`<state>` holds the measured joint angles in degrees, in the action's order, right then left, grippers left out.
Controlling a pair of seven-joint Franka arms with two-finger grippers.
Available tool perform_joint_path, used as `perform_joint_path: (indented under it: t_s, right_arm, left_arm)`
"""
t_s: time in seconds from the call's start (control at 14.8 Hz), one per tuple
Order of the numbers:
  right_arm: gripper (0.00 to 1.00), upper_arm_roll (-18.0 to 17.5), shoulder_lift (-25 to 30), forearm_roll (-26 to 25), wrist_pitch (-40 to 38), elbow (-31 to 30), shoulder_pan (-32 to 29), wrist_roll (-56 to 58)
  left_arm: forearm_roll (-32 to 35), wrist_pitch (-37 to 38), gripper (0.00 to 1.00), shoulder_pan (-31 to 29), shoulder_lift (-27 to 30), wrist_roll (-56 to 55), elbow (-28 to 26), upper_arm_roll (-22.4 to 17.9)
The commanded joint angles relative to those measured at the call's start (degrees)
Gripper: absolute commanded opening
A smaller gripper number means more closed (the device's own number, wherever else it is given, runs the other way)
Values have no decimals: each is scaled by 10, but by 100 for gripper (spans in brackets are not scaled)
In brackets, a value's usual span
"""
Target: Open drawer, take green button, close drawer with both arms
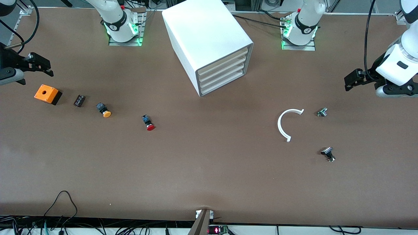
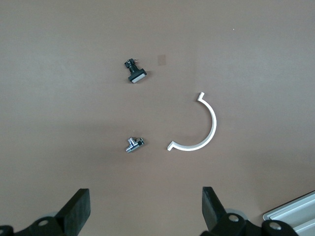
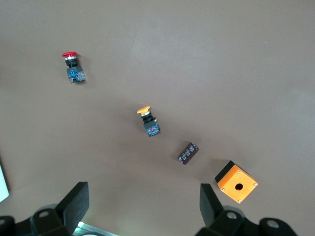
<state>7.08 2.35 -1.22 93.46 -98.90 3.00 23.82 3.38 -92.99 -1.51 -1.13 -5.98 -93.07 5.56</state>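
Front view, your stock: drawer (image 1: pixel 222 83) shut, bottommost in cabinet (image 1: pixel 209 42); green button unseen. Left gripper (image 1: pixel 350 81), right gripper (image 1: pixel 42 67) spread wide, parked at table ends. Risk: you pull an upper drawer.

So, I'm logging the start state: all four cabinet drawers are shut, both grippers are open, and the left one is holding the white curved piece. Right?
Not quite. The left gripper holds nothing: the left wrist view shows the white curved piece lying on the table, apart from its spread fingers. The cabinet drawers are shut, and the right gripper is open.
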Motion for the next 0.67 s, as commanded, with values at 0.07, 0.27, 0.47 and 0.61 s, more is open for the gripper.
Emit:
perform_joint_path:
  t_s: [0.07, 0.27, 0.47, 0.61]
  right_arm:
    - [100, -3, 5, -5, -4, -3, -4, 2]
    - [100, -6, -1, -5, -4, -3, 1, 3]
    - [100, -6, -14, -5, -4, -3, 12, 6]
    - [100, -6, -17, -4, -4, -3, 15, 8]
  left_arm:
    - [4, 10, 100, -3, -10, -4, 17, 2]
    - [4, 9, 100, -3, -12, -4, 19, 2]
    - [2, 6, 100, -2, -16, -3, 19, 2]
    - [-1, 6, 100, -3, -19, -2, 19, 2]
